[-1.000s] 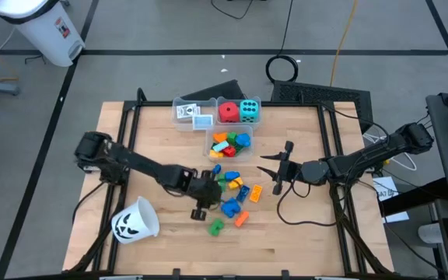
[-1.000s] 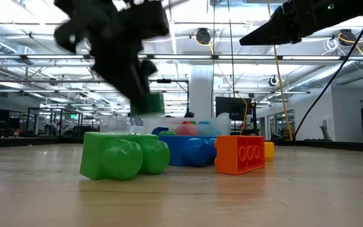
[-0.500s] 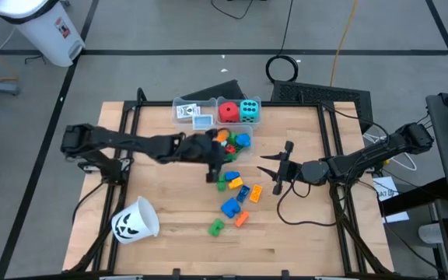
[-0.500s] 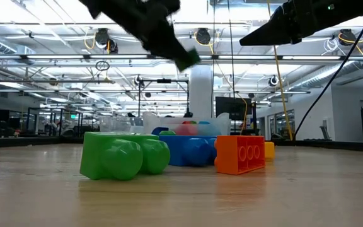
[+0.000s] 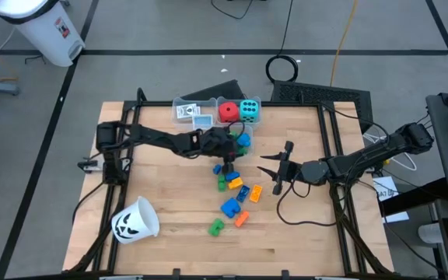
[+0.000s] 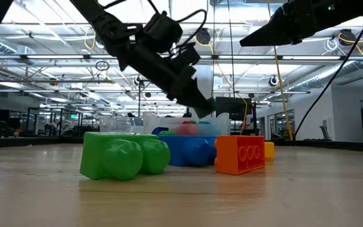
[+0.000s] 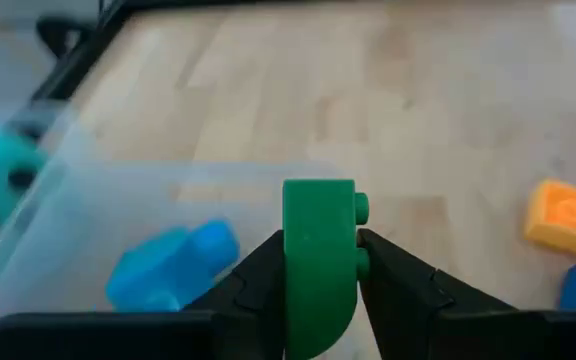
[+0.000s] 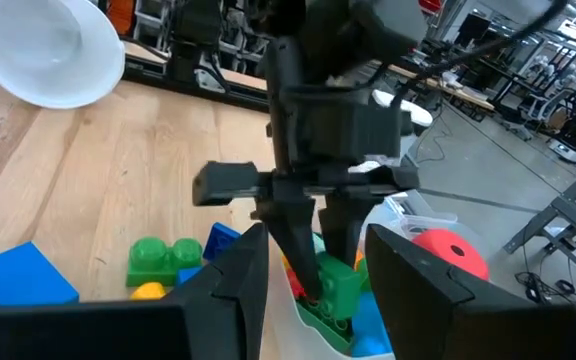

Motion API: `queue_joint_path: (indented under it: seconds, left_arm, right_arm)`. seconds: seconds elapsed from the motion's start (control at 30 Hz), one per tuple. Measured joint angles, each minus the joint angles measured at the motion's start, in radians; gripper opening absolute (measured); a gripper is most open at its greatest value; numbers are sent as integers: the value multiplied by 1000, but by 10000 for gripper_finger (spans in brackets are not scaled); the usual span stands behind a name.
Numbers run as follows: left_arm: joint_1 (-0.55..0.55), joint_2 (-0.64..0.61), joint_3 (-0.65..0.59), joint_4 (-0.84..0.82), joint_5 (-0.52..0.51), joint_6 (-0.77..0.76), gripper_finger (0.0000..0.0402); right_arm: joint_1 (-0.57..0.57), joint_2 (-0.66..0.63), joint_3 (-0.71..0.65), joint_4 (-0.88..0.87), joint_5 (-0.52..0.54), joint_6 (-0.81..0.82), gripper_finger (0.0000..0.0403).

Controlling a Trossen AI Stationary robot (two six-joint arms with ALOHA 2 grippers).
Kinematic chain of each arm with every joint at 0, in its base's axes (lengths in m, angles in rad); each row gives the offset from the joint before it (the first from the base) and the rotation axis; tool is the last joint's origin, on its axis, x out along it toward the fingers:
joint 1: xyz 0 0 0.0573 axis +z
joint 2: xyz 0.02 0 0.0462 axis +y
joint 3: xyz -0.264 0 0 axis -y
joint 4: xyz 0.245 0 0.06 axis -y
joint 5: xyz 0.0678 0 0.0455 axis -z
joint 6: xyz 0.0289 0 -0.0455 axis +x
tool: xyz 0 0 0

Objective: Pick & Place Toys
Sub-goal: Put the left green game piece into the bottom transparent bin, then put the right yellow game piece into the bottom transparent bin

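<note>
We held the left claw [image 7: 320, 262], pinching 1 green plastic block [image 7: 319, 262], over the clear plastic bin [image 5: 225, 152]; release came next. The right claw was part open and empty.

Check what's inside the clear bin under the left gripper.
Clear bin holds a blue block; more blocks lie hidden beneath the left gripper, which grips a green block above it.

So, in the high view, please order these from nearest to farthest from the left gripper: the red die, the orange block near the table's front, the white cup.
From the left gripper, over the block bin:
1. Red die, in the bin just behind it.
2. Orange block, toward the front.
3. White cup, front-left corner.
</note>
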Motion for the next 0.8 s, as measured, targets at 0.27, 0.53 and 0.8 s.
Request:
queue_joint_path:
  seconds: [0.27, 0.53, 0.8]
  left_arm:
    - [2, 0, 0, -35, -35, -91, 186]
    - [2, -84, -1, -97, -31, -175, 285]
    - [2, -436, 1, -459, -28, -140, 329]
  right_arm:
    - [0, 0, 0, 1, 0, 0, 141]
    - [0, 0, 0, 1, 0, 0, 141]
    - [0, 7, 0, -79, -157, 40, 152]
